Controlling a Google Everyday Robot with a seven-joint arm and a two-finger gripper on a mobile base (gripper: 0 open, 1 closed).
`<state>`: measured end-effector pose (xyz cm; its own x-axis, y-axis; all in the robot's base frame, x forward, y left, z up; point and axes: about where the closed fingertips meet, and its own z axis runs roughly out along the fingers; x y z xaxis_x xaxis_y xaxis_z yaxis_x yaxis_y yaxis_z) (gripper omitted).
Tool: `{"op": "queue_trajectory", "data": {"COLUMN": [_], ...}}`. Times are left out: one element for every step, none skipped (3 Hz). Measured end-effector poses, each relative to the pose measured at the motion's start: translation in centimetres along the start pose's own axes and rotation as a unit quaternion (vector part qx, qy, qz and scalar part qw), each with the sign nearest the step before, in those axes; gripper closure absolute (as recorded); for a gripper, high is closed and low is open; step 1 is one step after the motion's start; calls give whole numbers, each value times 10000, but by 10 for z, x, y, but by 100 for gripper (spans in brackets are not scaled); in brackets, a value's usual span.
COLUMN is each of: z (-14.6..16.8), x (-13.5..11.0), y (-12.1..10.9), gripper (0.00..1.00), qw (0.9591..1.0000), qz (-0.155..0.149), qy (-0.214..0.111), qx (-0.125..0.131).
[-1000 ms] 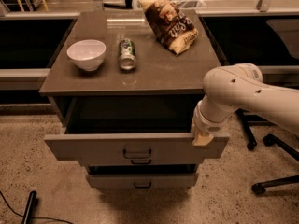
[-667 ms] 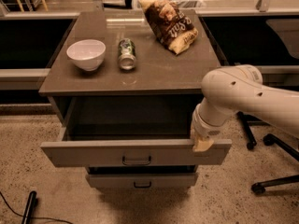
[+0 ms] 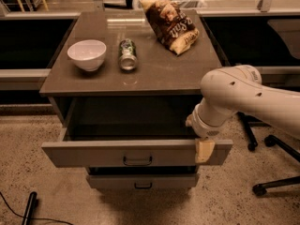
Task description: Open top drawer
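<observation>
The top drawer (image 3: 93, 153) stands pulled well out of the grey-brown cabinet, showing a plain dark grey inside. Its small black bracket handle (image 3: 138, 161) sits at the centre of the front panel. My white arm reaches in from the right, and my gripper (image 3: 204, 146) hangs over the right end of the drawer's front panel, a tan fingertip (image 3: 205, 151) lying against the panel's face. The other finger sticks out to the left of the wrist, above the drawer's inside.
On the cabinet top (image 3: 164, 74) stand a white bowl (image 3: 87, 54), a can lying on its side (image 3: 126, 54) and a brown snack bag (image 3: 171, 25). A lower drawer (image 3: 140, 182) shows beneath. Office chair legs with castors (image 3: 262, 146) stand at right; a black cable (image 3: 28, 210) lies bottom left.
The top drawer has slid further out toward the camera, and my gripper has moved with its right end.
</observation>
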<state>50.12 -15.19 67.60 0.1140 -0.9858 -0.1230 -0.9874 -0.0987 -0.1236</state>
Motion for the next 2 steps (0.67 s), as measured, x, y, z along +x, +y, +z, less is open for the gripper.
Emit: {"op": "queue_trajectory", "data": {"z": [0, 0], "x": [0, 0], "y": [0, 0], "gripper": [0, 0], "qw": [10000, 10000], "qz": [0, -1], "qy": [0, 0], "qx": [0, -3]}}
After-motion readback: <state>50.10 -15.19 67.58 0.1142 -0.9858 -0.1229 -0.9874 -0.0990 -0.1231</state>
